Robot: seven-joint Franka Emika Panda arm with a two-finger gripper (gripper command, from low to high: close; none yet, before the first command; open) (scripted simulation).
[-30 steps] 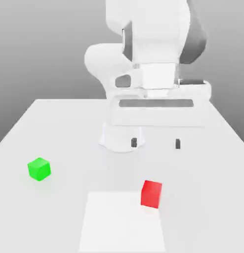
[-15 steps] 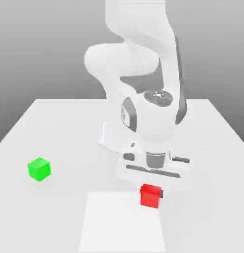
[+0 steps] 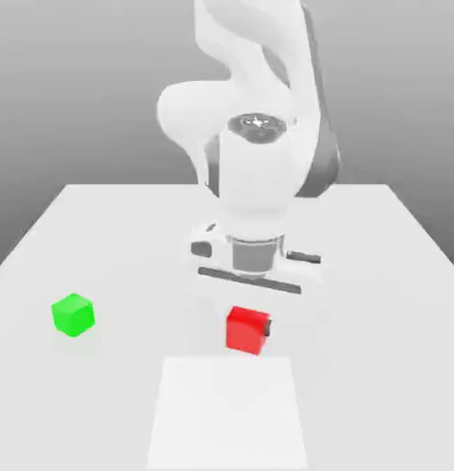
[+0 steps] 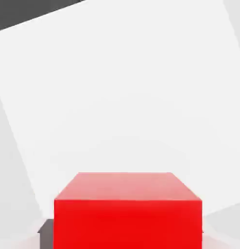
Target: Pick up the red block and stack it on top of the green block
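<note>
The red block hangs a little above the table, under the white hand, with my gripper shut on it. One dark fingertip shows at the block's side toward the exterior view's right. In the hand view the red block sits close up, between the fingers. The green block rests on the table at the exterior view's left, well apart from the gripper.
A lighter white square patch lies on the table near its front edge, just in front of the held block. The arm's white base stands behind the hand.
The hand came down over the red block, shut on it, then rose and shifted toward the exterior view's left, carrying the block off the white patch's corner. The green block has not moved.
</note>
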